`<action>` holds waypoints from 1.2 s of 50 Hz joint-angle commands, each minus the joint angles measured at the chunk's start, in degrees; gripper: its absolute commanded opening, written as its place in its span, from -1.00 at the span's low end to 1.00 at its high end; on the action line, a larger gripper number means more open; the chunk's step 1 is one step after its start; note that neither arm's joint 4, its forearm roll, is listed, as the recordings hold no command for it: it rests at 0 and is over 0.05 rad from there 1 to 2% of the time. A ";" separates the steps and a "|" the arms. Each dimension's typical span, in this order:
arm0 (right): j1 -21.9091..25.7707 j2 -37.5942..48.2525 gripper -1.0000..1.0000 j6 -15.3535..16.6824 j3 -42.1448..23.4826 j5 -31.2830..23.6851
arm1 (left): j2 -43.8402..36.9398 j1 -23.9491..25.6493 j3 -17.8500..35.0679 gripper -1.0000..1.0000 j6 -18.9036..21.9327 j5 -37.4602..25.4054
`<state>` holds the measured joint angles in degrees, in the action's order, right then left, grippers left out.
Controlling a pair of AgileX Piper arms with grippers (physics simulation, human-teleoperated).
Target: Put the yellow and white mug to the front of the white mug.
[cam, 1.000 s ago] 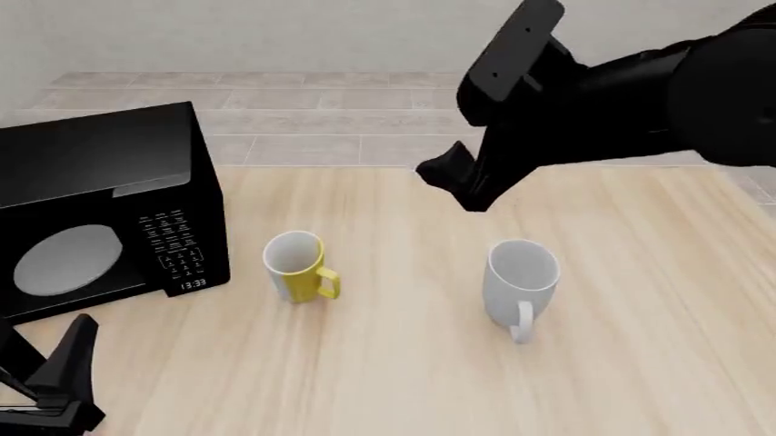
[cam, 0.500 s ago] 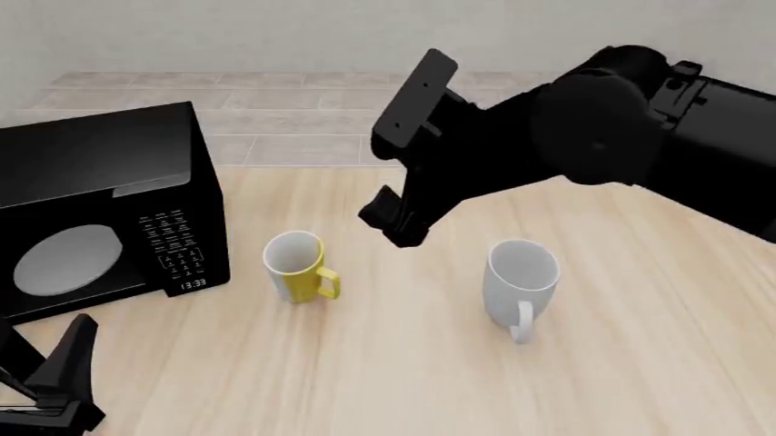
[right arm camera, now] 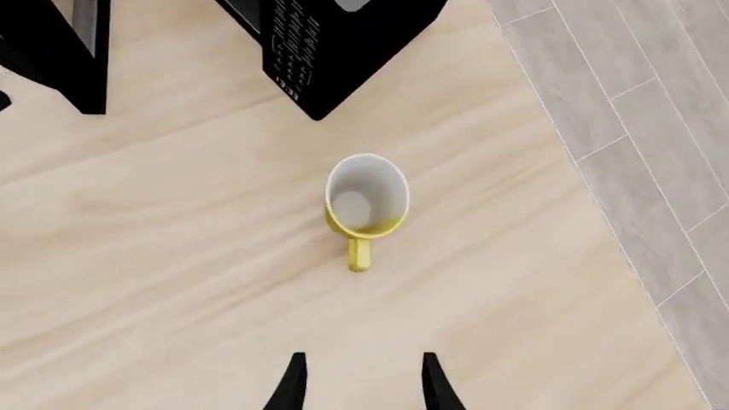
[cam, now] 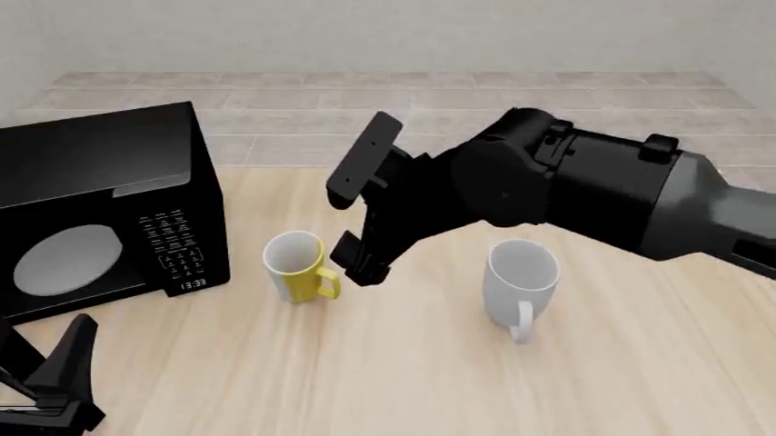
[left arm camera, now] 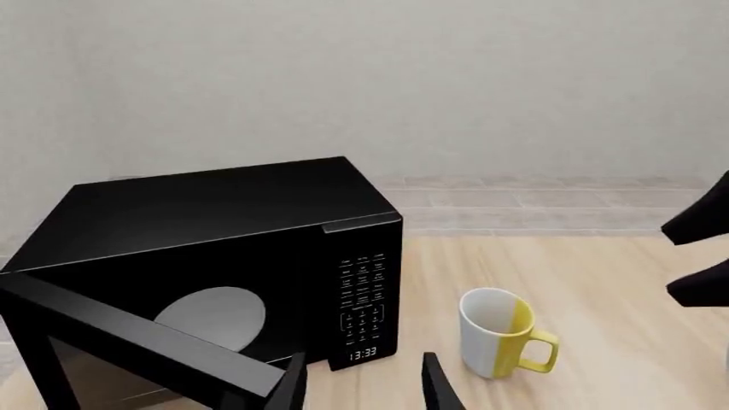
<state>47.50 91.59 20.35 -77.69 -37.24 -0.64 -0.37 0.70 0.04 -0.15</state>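
Jaws of the right gripper (right arm camera: 358, 384) stand apart, holding nothing, poised above the yellow mug (right arm camera: 364, 205), which sits upright on the surface (cam: 401, 363). White mug (cam: 522, 277) stands well apart. Left gripper (left arm camera: 362, 384) is parted too, near the microwave (left arm camera: 217, 282).

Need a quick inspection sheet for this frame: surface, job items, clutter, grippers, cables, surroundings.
Surface: light wood table, bare between the items.
Job's things: yellow and white mug upright beside the microwave, handle toward the camera side; white mug upright, apart from it, to its right in the front view.
Clutter: black microwave, door open, clock lit.
Grippers: right gripper open above the yellow and white mug, holding nothing; left gripper open, low by the microwave door.
Cables: nothing seen.
Surroundings: grey tiled floor, plain wall behind.
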 commanded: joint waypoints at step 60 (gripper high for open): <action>-1.60 15.74 1.00 -2.01 -2.43 7.78 | 0.11 0.21 -0.07 1.00 0.01 -0.05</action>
<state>46.21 104.93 18.73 -79.33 -30.60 -0.64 -0.37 0.70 0.04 -0.15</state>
